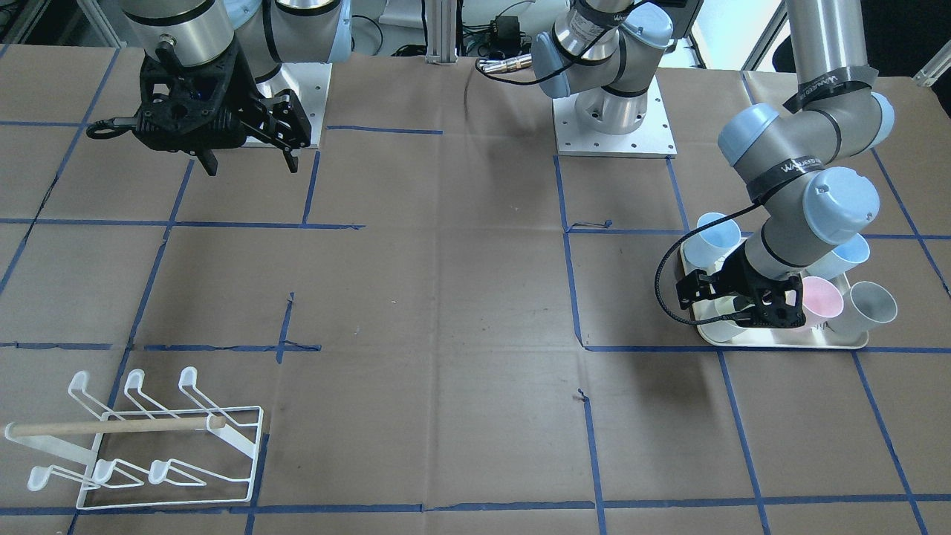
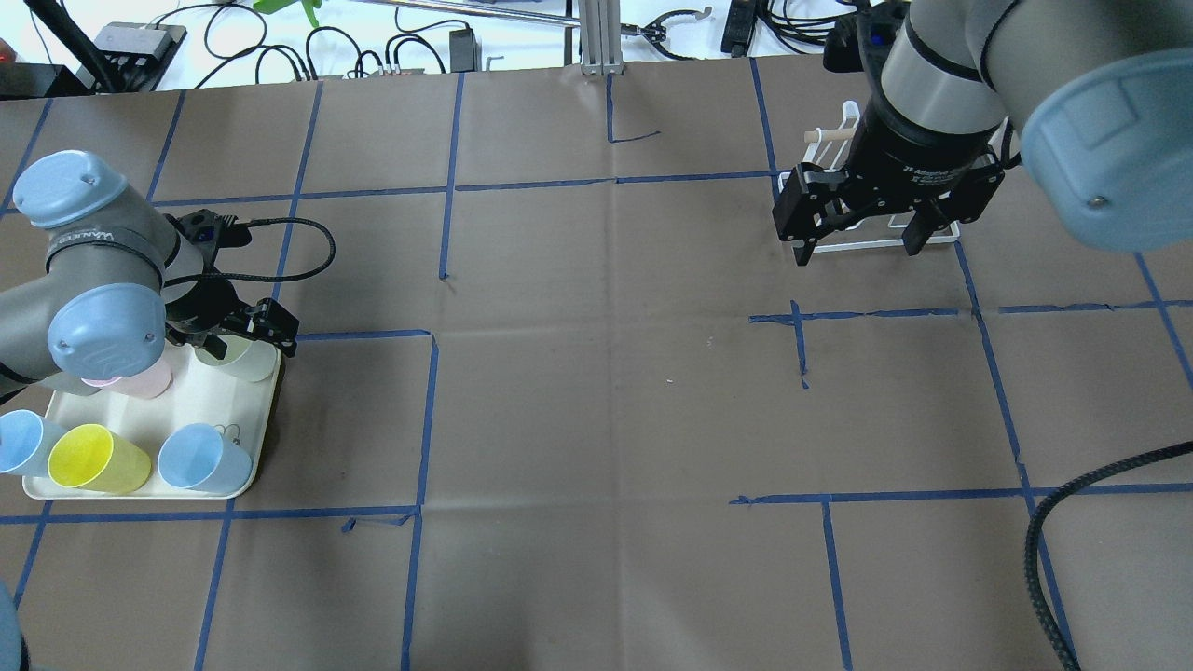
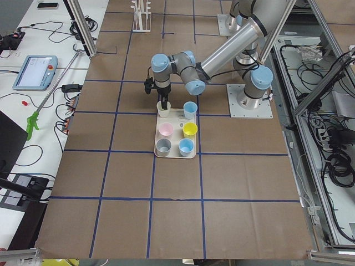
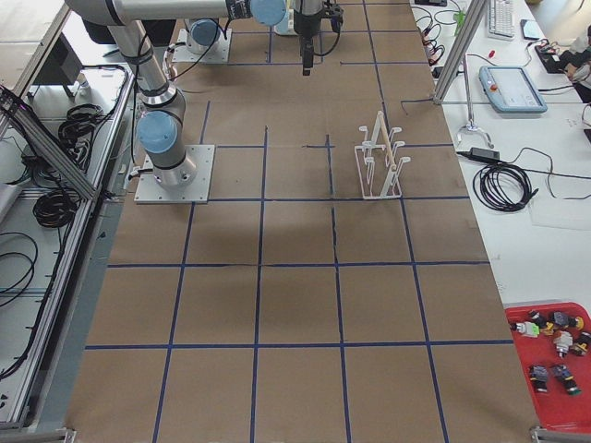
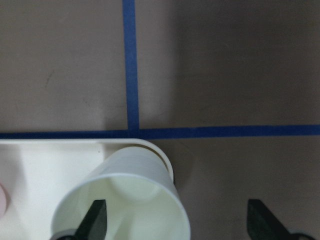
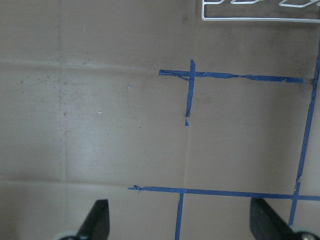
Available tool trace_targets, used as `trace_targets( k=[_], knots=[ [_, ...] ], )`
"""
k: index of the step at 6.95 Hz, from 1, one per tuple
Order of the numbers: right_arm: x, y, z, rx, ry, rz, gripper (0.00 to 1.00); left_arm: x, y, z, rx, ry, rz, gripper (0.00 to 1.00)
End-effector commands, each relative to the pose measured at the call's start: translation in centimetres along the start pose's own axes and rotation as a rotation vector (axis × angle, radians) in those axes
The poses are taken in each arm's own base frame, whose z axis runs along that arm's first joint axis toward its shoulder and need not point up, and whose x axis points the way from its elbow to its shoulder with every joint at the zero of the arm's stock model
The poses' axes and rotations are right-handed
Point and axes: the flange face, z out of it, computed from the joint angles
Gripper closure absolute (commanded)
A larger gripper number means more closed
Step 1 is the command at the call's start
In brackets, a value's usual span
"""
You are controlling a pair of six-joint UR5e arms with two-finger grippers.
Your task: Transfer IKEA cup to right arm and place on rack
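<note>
A pale cream cup (image 5: 130, 200) lies tilted at the corner of the cream tray (image 2: 210, 410); it also shows in the overhead view (image 2: 247, 361). My left gripper (image 5: 177, 220) is open and low over it, one finger inside the cup's mouth and the other outside over the table. It shows in the overhead view (image 2: 252, 343) too. My right gripper (image 2: 856, 250) is open and empty, held above the table in front of the white wire rack (image 1: 256, 446). The rack is partly hidden behind it in the overhead view (image 2: 843, 121).
Several other cups are on the tray: pink (image 2: 140, 382), yellow (image 2: 93, 457) and two blue ones (image 2: 200, 457). A grey cup (image 1: 869, 305) lies at the tray's edge. Blue tape lines grid the brown table. The rack's edge shows in the right wrist view (image 6: 260, 19).
</note>
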Motion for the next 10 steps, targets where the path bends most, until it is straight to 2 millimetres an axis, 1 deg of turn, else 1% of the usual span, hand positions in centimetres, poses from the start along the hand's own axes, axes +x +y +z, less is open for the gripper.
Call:
trace_targets(
  k=[1, 2, 3, 4, 5, 6, 7, 8, 9, 10],
  knots=[
    [0.0, -0.1, 0.0, 0.001, 0.000, 0.000, 0.00, -0.1, 0.1, 0.2, -0.003, 0.000, -0.004, 0.01],
    [0.0, 0.0, -0.2, 0.004, -0.002, 0.001, 0.00, -0.2, 0.0, -0.1, 0.000, -0.001, 0.002, 0.09],
    [0.0, -0.1, -0.3, 0.009, -0.002, 0.001, 0.00, -0.2, -0.1, -0.3, 0.003, -0.001, 0.008, 0.39],
    [0.0, 0.0, -0.4, 0.010, -0.002, 0.001, 0.00, -0.3, 0.0, -0.5, 0.005, -0.003, 0.008, 0.83],
    [0.0, -0.1, -0.3, 0.010, -0.002, 0.001, 0.00, -1.0, 0.1, -0.6, 0.007, 0.002, -0.006, 1.00],
    [0.0, -0.1, -0.4, 0.012, -0.002, 0.001, 0.00, -2.1, 0.3, -0.8, 0.011, 0.002, -0.009, 1.00],
    [0.0, -0.1, -0.4, 0.013, -0.003, 0.001, 0.00, -2.2, 0.3, -1.1, 0.016, -0.001, -0.001, 1.00],
    [0.0, 0.0, -0.4, 0.012, -0.002, 0.004, 0.00, -2.0, 0.4, -2.0, 0.028, -0.005, -0.004, 1.00],
    [0.0, 0.0, -0.4, 0.012, -0.003, 0.006, 0.00, -1.2, 0.8, -5.5, 0.054, -0.011, -0.006, 1.00],
    [-0.1, 0.0, -0.4, 0.013, -0.003, 0.004, 0.00, -0.8, 1.0, -9.3, 0.046, -0.002, -0.004, 1.00]
  ],
)
